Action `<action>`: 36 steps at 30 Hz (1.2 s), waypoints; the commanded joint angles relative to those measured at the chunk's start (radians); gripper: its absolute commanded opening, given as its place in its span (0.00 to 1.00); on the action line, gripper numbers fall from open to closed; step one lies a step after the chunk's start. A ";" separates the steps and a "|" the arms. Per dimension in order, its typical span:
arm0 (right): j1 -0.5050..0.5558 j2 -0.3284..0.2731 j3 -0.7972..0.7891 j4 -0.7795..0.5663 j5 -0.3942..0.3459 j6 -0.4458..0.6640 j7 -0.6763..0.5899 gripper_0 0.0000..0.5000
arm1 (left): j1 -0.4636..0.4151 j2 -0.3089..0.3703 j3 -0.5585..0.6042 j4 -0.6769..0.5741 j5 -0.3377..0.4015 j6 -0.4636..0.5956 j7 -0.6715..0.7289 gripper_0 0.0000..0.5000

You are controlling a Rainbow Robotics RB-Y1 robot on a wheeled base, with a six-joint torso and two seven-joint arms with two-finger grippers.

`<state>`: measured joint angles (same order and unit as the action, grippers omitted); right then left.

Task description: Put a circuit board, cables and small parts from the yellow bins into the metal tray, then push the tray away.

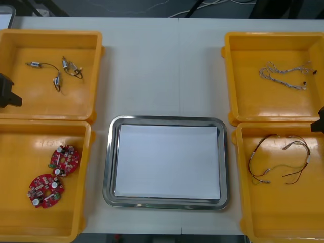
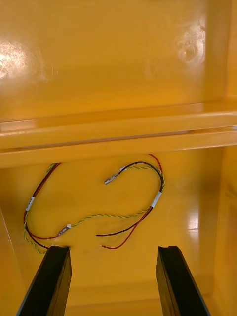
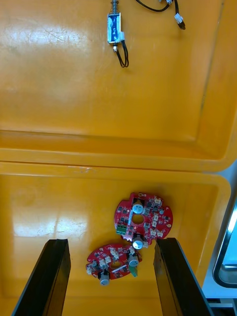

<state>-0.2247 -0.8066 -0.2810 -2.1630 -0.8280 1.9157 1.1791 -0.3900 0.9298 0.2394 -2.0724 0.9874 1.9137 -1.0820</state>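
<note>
Left gripper (image 3: pixel 112 242): at the table's left edge by the two left bins, fingers spread, gripping nothing.
Right gripper (image 2: pixel 113 248): at the right edge by the two right bins, fingers spread, nothing held.
Circuit boards (image 1: pixel 64 160): two round red ones in the near left bin (image 1: pixel 15 202), one lying flat and one tilted, just beside each other. In the left wrist view, one sits between the fingers and the other just past them.
Small metal parts (image 1: pixel 66 64): three in the far left bin (image 1: pixel 20 55), with thin black leads.
Blue and white cables (image 1: pixel 286 76): loose bundle in the far right bin (image 1: pixel 243 91).
Red and yellow cables (image 1: pixel 281 159): looped on the floor of the near right bin (image 1: pixel 283 212), just past the right fingers and apart from them.
Tray (image 1: pixel 109 167): centred on the table (image 1: pixel 162 66) between the bins, shiny rim, white inside, with none of the boards, cables or parts in it.
</note>
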 commanded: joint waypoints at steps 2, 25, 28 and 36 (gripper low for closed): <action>0.012 0.007 -0.037 -0.032 0.009 0.004 -0.004 1.00 | 0.016 0.044 0.029 -0.026 -0.009 0.006 -0.082 1.00; 0.012 0.007 -0.037 -0.032 0.009 0.004 -0.004 1.00 | 0.016 0.044 0.029 -0.026 -0.009 0.006 -0.082 1.00; 0.012 0.007 -0.037 -0.032 0.009 0.004 -0.004 1.00 | 0.016 0.044 0.029 -0.026 -0.009 0.006 -0.082 1.00; 0.012 0.007 -0.037 -0.032 0.009 0.004 -0.004 1.00 | 0.016 0.044 0.029 -0.026 -0.009 0.006 -0.082 1.00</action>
<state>-0.2247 -0.8066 -0.2810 -2.1630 -0.8280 1.9157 1.1791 -0.3900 0.9298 0.2394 -2.0724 0.9874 1.9137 -1.0820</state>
